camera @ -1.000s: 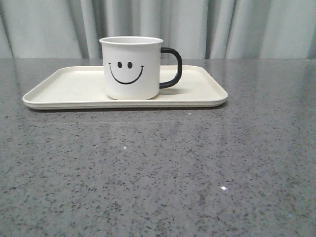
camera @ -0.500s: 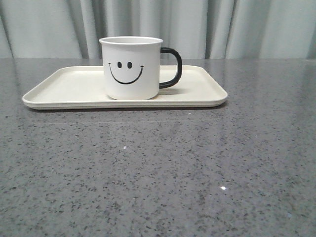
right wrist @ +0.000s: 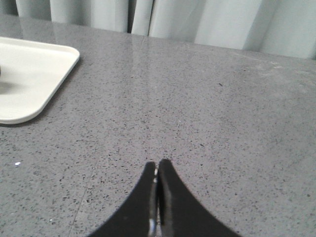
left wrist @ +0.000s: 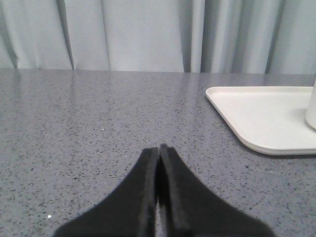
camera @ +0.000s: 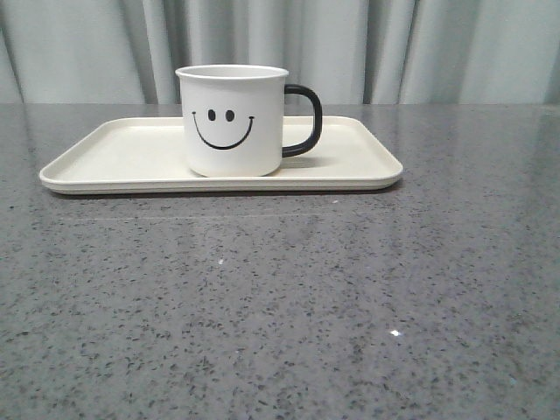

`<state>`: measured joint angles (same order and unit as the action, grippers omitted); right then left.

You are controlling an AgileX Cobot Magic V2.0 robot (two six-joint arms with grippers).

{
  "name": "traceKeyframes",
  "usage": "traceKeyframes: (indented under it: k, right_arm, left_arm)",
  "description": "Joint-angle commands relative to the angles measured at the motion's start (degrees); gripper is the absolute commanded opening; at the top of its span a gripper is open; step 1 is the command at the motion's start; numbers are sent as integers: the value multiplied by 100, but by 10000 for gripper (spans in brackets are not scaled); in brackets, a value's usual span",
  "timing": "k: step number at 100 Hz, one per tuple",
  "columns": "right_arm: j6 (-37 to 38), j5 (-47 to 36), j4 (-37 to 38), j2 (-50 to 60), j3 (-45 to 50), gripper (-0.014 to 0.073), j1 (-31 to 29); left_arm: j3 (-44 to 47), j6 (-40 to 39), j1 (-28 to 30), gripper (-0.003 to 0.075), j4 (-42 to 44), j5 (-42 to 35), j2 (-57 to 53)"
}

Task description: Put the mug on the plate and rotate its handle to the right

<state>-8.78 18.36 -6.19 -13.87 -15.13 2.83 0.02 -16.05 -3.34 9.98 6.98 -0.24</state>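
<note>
Looks finished: mug (camera: 233, 121) sits on plate (camera: 114, 157), handle (camera: 304, 120) pointing right, left gripper (left wrist: 159, 149) and right gripper (right wrist: 157, 164) clenched empty, well apart from it

mug (camera: 232, 120): 1; plate (camera: 131, 153): 1; handle (camera: 305, 120): 1; grippers: seemingly 2

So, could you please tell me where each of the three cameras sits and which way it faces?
Front view: low, looking forward over the grey table at the mug on the plate, handle to the right; no arm shows.
Left wrist view: behind the shut left gripper, facing the curtain; plate's left end beside it.
Right wrist view: behind the shut right gripper; plate's right end.
All three share the plate.
</note>
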Motion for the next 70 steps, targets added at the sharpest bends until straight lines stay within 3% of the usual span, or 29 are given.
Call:
traceKeyframes:
  k: [1, 20, 44, 70]
  right_arm:
    - [470, -1084, 345, 191, 317, -66, 49]
    - [1069, -1366, 700, 777, 969, -66, 49]
    - [1082, -1397, 700, 1589, 1462, -66, 49]
    - [1082, -1642, 700, 1565, 1671, -66, 49]
  left_arm:
    - [62, -31, 32, -20, -12, -500, -167]
    - [62, -31, 32, -20, -12, -500, -167]
    - [62, -31, 32, -20, -12, -500, -167]
    - [62, -31, 32, -20, -12, -510, -167]
